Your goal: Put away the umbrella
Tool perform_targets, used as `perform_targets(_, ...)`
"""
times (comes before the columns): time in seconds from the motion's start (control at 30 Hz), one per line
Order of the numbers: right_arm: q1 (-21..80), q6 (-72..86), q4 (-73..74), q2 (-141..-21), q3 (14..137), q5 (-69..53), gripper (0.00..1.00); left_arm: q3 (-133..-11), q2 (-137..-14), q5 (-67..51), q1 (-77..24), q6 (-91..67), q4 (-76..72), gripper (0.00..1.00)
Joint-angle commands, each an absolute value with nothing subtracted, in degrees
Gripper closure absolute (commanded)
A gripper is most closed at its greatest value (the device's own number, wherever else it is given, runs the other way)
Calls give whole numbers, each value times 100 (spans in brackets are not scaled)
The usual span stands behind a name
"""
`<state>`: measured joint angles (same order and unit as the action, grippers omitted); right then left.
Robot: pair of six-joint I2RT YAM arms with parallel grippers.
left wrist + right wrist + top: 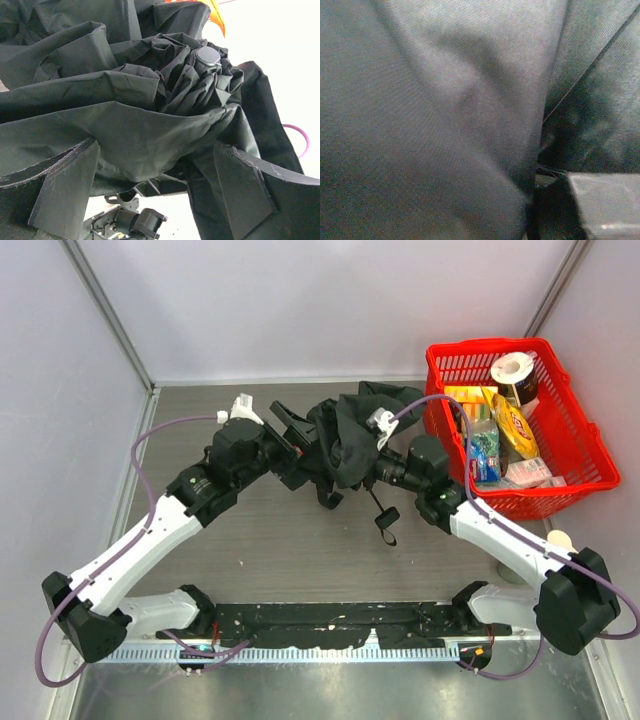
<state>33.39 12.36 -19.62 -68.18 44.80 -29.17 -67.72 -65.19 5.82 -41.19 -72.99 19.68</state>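
Note:
The umbrella (345, 430) is a crumpled black fabric bundle held above the middle of the table, its small handle and strap (386, 522) dangling below. My right gripper (374, 464) is buried in the right side of the fabric and shut on the umbrella. The right wrist view is filled with cloth, with only one finger (605, 205) showing. My left gripper (298, 446) stands open at the bundle's left side. In the left wrist view its two fingers (65, 185) are spread wide under loose canopy folds (130, 130). The round tip cap (207, 55) sits above.
A red basket (590, 455) holding a tape roll, packets and boxes stands at the back right, close behind the right arm. A small beige object (560, 538) lies by the right wall. Grey walls close the table on the left, back and right.

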Motion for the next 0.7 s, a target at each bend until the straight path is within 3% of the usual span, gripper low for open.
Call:
perform_targets(0.0, 3454, 1072, -2347, -6812, 4895, -3058, 99, -7049, -6662, 949, -4219, -7102, 1635, 0)
perform_targets(0.1, 3542, 1064, -2303, -6812, 4966, -3164, 99, -7058, -6785, 1046, -4245, -7084, 1574, 1)
perform_targets(0.47, 3603, 1591, -2734, -7101, 5080, -4192, 99, -6768, -6829, 1142, -4289, -6970, 1169, 25)
perform_targets(0.6, 3691, 1485, -2514, -7119, 5211, -4184, 99, -6636, -6733, 1116, -4289, -6821, 958, 12)
perform_targets(0.67, 3762, 1450, -2453, -7119, 5264, -4192, 99, -6610, -6715, 1116, -4298, -6741, 941, 11)
